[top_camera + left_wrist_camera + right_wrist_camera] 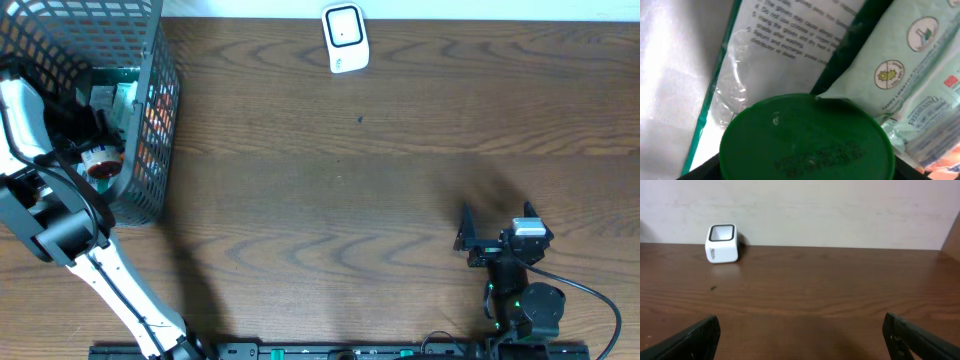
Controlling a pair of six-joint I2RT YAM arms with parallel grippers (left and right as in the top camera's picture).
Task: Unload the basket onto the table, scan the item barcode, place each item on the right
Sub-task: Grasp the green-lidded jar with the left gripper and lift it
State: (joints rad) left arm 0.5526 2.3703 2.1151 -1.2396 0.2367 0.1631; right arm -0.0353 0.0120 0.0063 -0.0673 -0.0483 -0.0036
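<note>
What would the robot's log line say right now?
left arm: inside basket | green lid: near wrist camera | right end effector: open | scanner: untouched

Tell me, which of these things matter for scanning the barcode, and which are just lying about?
In the job: white scanner; mesh basket; green lid, close under the left wrist.
Lying about, for now: pale green packet; clear packet with printed instructions; right gripper, open, idle.

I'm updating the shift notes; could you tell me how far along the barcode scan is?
Done: nothing yet. In hand: the left gripper is down in the basket over a green-lidded item. Left: lift it out and show it to the scanner; the right gripper sits open.
</note>
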